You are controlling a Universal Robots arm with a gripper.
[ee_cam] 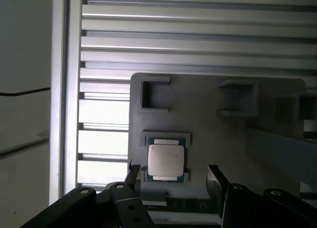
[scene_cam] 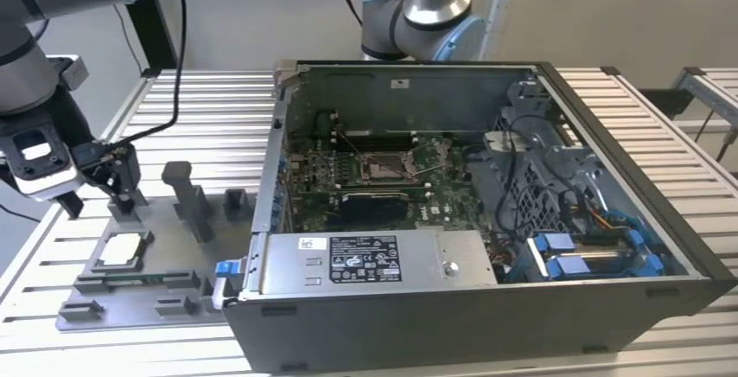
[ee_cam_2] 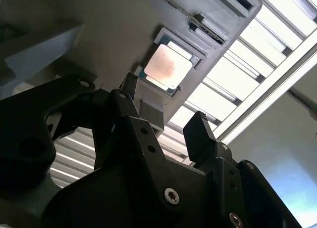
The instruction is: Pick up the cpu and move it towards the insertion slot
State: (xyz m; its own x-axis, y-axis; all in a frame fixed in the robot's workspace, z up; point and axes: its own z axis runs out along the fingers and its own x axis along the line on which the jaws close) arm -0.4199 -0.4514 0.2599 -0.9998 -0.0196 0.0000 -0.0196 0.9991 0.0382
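The cpu (scene_cam: 123,250) is a small pale square plate lying flat in a recess of the grey fixture plate (scene_cam: 150,284), at the exterior view's left beside the computer case. My gripper (scene_cam: 97,204) hangs just above and behind it, open, with nothing between its fingers. In both wrist views the cpu (ee_cam_2: 168,67) (ee_cam: 166,160) lies beyond the two dark fingertips (ee_cam_2: 198,131) (ee_cam: 214,174), apart from them. The insertion slot (scene_cam: 386,167) is a square metal-framed socket on the green board inside the open case.
The open computer case (scene_cam: 485,308) takes up the middle and right of the slatted metal table (scene_cam: 207,92). Grey posts (scene_cam: 190,208) rise from the fixture plate near my gripper. A second robot arm (scene_cam: 417,14) stands behind the case.
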